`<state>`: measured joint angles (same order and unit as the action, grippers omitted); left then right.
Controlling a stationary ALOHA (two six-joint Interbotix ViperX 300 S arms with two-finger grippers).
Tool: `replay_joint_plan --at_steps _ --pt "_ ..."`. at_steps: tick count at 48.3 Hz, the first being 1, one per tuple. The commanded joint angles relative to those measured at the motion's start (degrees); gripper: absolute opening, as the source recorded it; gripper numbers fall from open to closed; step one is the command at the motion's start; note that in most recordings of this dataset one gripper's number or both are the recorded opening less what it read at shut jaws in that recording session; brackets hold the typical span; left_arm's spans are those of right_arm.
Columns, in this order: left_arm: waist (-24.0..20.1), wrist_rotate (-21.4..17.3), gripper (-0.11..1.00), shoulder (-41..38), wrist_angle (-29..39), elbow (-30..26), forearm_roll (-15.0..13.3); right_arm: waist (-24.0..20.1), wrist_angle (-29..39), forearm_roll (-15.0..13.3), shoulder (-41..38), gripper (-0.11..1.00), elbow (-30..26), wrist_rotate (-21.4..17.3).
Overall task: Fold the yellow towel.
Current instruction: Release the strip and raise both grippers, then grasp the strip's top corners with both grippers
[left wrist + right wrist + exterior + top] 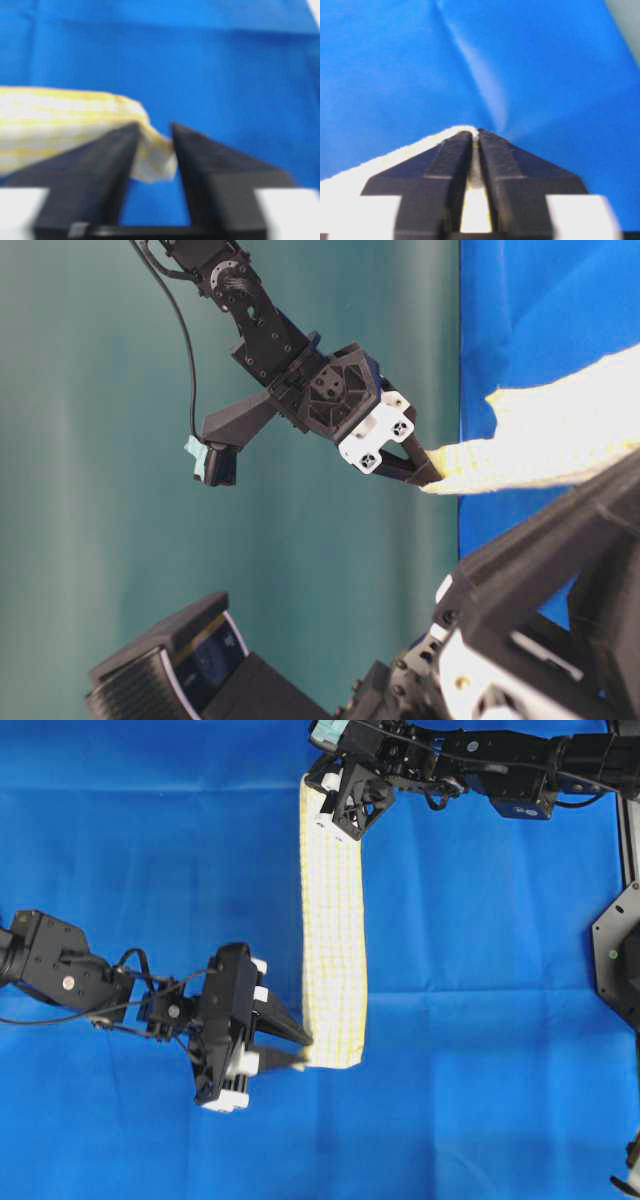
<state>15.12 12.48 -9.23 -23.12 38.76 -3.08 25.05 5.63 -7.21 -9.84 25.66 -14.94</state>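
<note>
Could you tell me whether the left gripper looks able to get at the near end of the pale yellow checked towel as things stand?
Probably yes: the left gripper already straddles the end corner of the pale yellow checked towel, jaws parted, the corner between them.

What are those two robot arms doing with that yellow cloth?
They are folding the yellow towel, which lies as a long narrow strip on the blue cloth. The right gripper pinches one end between nearly closed fingers. The left gripper is at the other end with its fingers parted, a towel corner between them, so that end looks loose.
</note>
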Motion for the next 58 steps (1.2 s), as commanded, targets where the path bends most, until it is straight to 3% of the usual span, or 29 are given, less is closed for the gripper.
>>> replay_joint_plan --at_steps 1,7,11,16,24,37,51,58 --pt "0.26 -0.09 0.40 1.32 0.35 -1.05 0.09 -0.35 -0.79 -0.18 0.97 0.29 -1.41 0.53" --pt "0.09 -0.70 0.73 3.69 3.52 -0.70 0.09 -0.35 -0.79 -0.18 1.32 0.64 -1.41 0.53" --pt "-0.44 -0.79 0.69 6.50 7.56 -0.26 0.09 -0.35 -0.53 -0.18 2.29 0.77 -1.23 0.53" --pt "-1.49 -0.88 0.62 10.37 12.30 0.44 0.09 -0.44 -0.35 -0.18 4.39 0.75 -0.44 0.79" --pt "-5.27 -1.05 0.61 15.12 15.03 2.11 0.53 -0.53 -0.70 -0.18 8.70 0.72 3.16 0.70" --pt "-18.81 -1.23 0.61 18.72 15.03 6.24 0.79 -1.14 -5.98 0.00 16.70 0.71 13.45 -0.09" --pt "-24.79 -11.51 0.70 19.16 14.94 7.56 0.62 -3.60 -9.93 0.18 22.68 0.72 21.27 -0.35" --pt "-26.54 -11.78 0.75 18.54 14.94 7.47 0.70 -3.69 -10.11 0.18 23.03 0.72 22.06 -0.35"
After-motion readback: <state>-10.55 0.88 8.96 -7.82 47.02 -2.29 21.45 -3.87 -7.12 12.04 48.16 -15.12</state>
